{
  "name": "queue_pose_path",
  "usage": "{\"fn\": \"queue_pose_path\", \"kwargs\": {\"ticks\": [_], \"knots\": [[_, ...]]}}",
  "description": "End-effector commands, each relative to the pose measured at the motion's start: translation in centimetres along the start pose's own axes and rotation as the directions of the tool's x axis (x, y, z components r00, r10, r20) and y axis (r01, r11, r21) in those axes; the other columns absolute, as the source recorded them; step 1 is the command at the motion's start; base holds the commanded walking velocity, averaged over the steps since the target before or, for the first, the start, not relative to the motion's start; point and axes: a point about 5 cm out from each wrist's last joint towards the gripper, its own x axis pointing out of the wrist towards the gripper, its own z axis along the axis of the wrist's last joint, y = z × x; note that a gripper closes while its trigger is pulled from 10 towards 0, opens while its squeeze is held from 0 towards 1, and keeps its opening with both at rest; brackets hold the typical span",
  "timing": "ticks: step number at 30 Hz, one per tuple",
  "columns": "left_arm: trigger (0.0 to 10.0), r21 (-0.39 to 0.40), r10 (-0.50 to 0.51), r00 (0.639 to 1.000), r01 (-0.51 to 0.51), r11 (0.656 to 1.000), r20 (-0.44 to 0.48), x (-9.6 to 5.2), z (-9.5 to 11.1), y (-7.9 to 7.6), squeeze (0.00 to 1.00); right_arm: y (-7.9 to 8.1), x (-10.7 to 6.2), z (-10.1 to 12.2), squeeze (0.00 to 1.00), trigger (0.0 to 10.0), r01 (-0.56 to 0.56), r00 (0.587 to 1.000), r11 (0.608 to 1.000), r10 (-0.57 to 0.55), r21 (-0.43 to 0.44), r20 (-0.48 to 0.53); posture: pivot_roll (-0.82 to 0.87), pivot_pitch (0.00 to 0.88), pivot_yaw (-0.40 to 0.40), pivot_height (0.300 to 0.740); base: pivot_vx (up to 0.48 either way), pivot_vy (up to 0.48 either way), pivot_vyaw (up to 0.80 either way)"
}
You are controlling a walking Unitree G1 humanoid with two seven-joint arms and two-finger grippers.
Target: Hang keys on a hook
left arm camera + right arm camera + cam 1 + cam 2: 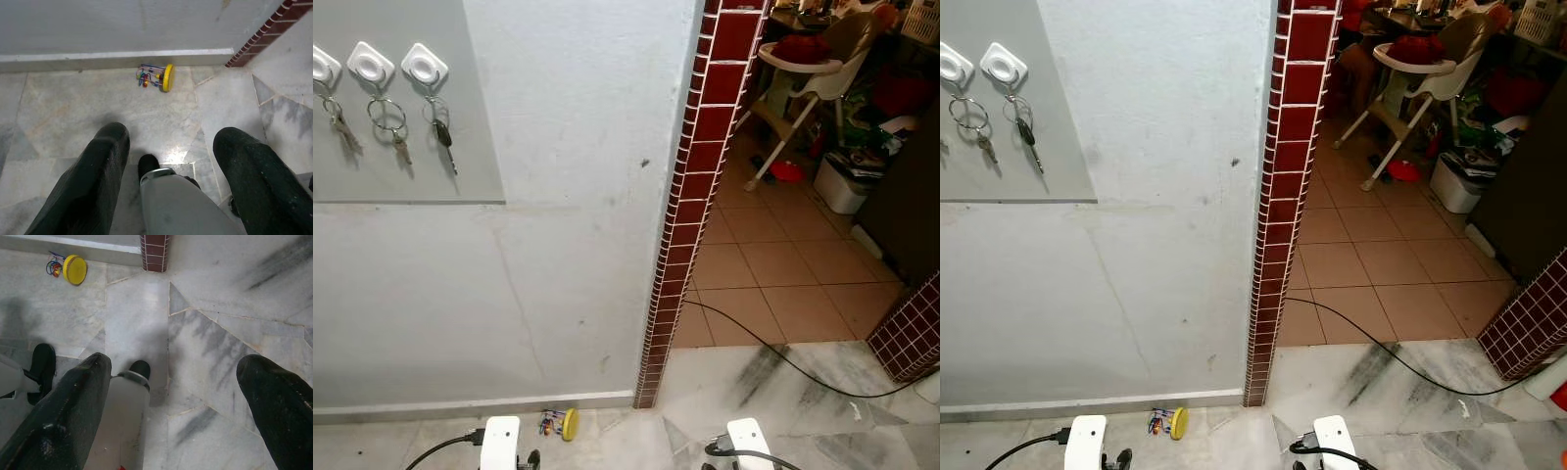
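Marble floor lies below both gaping end effectors (171, 171) (181, 401); metal keys (443, 137) dangle from square white hooks (424, 64).

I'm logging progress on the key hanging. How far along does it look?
Looks done: keys hang from all three visible white hooks on the grey panel. In hand: nothing; the left gripper and right gripper are open, pointing at the marble floor. Nothing visibly remains.
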Motion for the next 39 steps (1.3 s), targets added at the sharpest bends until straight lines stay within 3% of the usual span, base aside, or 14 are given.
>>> {"fn": "queue_pose_path", "kwargs": {"ticks": [1,39], "knots": [[10.0,0.018,-0.014,1.0,0.014,1.0,0.004,0.04,0.16,-0.1,0.0,-0.28,-0.01,0.05,0.0,10.0,0.015,1.0,1.0,-0.015,-0.007,-0.006,-0.06,0.0,-0.04,0.724,0.0,0.0,0.0],[10.0,0.029,-0.014,1.0,0.014,0.999,0.006,0.08,0.39,0.21,0.0,0.07,0.08,0.08,0.0,10.0,0.014,1.0,1.0,-0.014,0.007,-0.016,-0.06,0.0,-0.022,0.724,0.0,0.0,0.0]]}}
